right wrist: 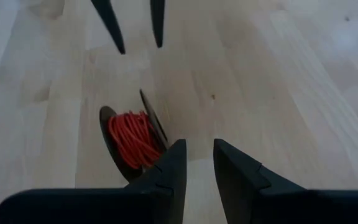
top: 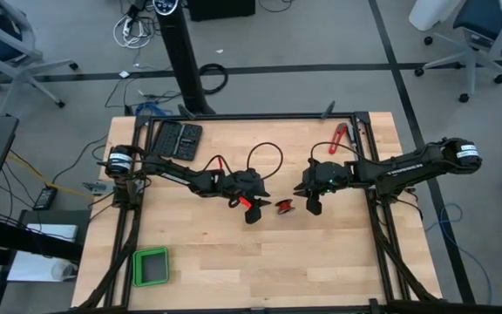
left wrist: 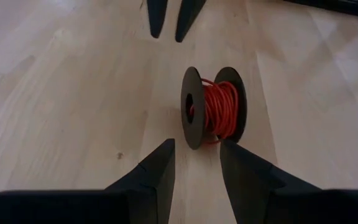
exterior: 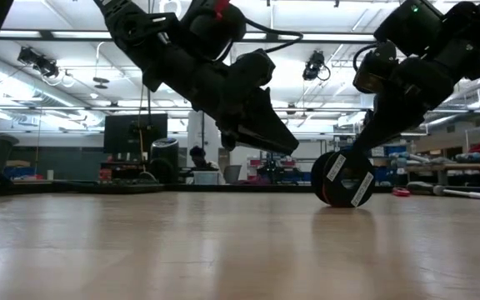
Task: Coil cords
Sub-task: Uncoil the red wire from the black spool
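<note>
I have both arms reaching in toward the middle of the table (top: pixel 234 262), with the red cord (left wrist: pixel 219 109) wound on a small black spool (left wrist: pixel 194 107) that stands on its flanges on the bare wood between them.

**Tool state.** The left gripper (left wrist: pixel 194 162) sits just short of the spool, fingers parted with a clear gap and nothing between them. The right gripper (right wrist: pixel 196 163) is close against the spool on the opposite side; its fingers are narrowly parted and empty, with the spool flange lying beside one finger, not between them. I cannot tell whether that finger touches the flange.

**Risks, in my judgement.**
- The spool rests on its round rims. A sideways nudge from either finger could set it rolling away or tip it flat.
- The right fingers are offset from the spool. Closing now would likely pinch air or clip the flange edge and push it aside.
- The windings look loose. A snag from a fingertip could pull turns off the spool.
- The two grippers face each other at close range. Advancing both together risks contact.

**Containers.** A green tray (top: pixel 151 266) sits near the left front corner of the table; I see nothing in it. A dark case (top: pixel 177 138) lies at the rear left, contents not discernible.
</note>
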Robot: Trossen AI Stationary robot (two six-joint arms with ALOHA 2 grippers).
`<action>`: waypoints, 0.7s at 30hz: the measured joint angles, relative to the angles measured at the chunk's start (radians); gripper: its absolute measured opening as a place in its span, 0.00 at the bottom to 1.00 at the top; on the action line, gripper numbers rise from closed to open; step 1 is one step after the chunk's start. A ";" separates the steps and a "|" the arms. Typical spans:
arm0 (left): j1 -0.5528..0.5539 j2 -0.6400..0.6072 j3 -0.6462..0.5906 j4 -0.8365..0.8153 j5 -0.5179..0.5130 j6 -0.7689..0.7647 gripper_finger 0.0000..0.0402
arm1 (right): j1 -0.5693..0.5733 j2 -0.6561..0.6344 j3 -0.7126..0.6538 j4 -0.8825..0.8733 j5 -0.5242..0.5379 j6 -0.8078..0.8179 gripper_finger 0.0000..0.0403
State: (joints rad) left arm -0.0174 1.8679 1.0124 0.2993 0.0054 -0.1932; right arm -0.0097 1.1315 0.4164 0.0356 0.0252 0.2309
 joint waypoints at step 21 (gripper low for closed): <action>-0.038 0.004 -0.003 -0.036 0.041 -0.044 0.33 | 0.078 0.218 0.000 -0.005 -0.134 0.172 0.19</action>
State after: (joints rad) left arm -0.0550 1.8717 1.0093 0.2628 0.0467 -0.2376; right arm 0.0683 1.3496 0.4160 0.0305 -0.1092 0.4033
